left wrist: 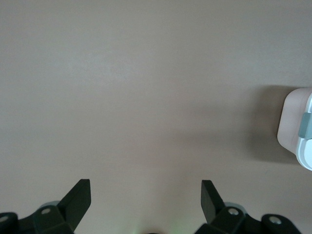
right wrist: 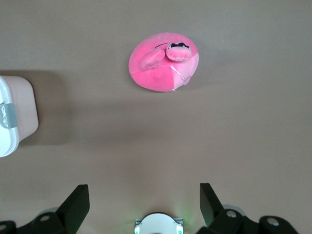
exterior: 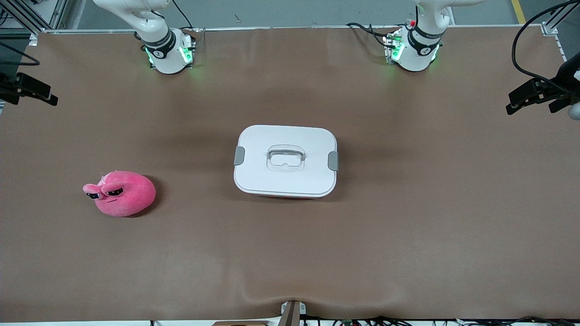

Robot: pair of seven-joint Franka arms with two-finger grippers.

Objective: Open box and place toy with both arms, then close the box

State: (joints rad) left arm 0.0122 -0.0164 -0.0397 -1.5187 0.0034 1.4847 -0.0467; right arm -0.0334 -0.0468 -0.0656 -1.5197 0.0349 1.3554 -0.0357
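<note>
Box (exterior: 285, 160): stands at the middle of the tabletop (exterior: 408, 235), about midway between the edge where the arms' bases stand and the edge nearest the front camera.
Lid (exterior: 290, 136): white, sits flat on the box, shut; a strip of pink tub shows under its edge nearest the front camera.
Clips (exterior: 239, 155): two grey ones, one on each short end of the lid, both lying against it.
Handle (exterior: 286, 155): recessed in the centre of the lid, lying flat.
Toy (exterior: 121, 192): pink plush, rests on the tabletop well apart from the box, toward the right arm's end and slightly nearer the front camera than the box; nothing touches it.
Left gripper (left wrist: 146, 204): up in the air over bare tabletop toward the left arm's end; jaws spread wide, nothing between them; one end of the box shows at the edge of the left wrist view.
Right gripper (right wrist: 145, 204): up in the air over bare tabletop toward the right arm's end; jaws spread wide, nothing between them; the toy and one end of the box show in the right wrist view.
Arms: both wait, clear of box and toy.
</note>
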